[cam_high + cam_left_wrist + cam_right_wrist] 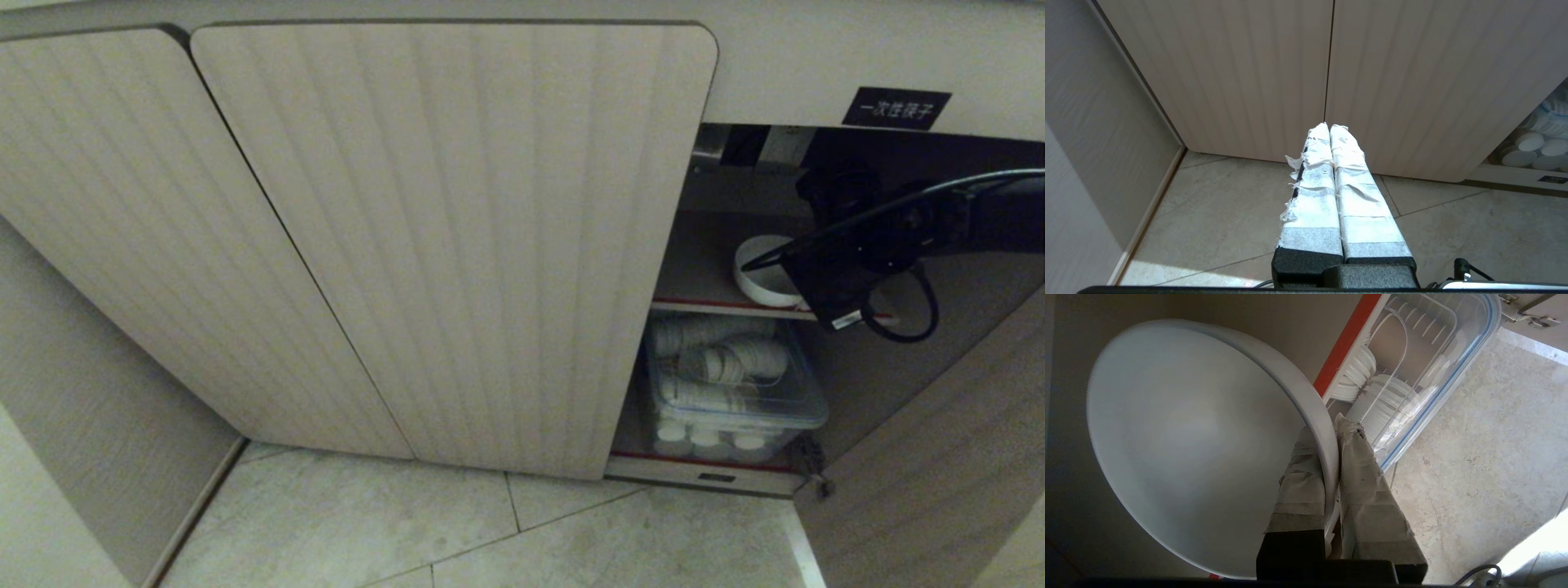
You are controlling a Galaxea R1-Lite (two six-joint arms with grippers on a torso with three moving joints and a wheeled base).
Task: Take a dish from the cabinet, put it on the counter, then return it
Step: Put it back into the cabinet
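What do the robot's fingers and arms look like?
Both the left gripper and the right gripper have long black fingers wrapped in frayed white tape. The right arm is black, with thin black cables looping around it.

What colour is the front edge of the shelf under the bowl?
Red; the shelf edge shows best in the right wrist view, beside the bowl.

Count: one white bowl [1188, 437] on my shelf [710, 304]. One clear bin [735, 392] below. Two closed ribbed doors [457, 245]. One black label [896, 108].
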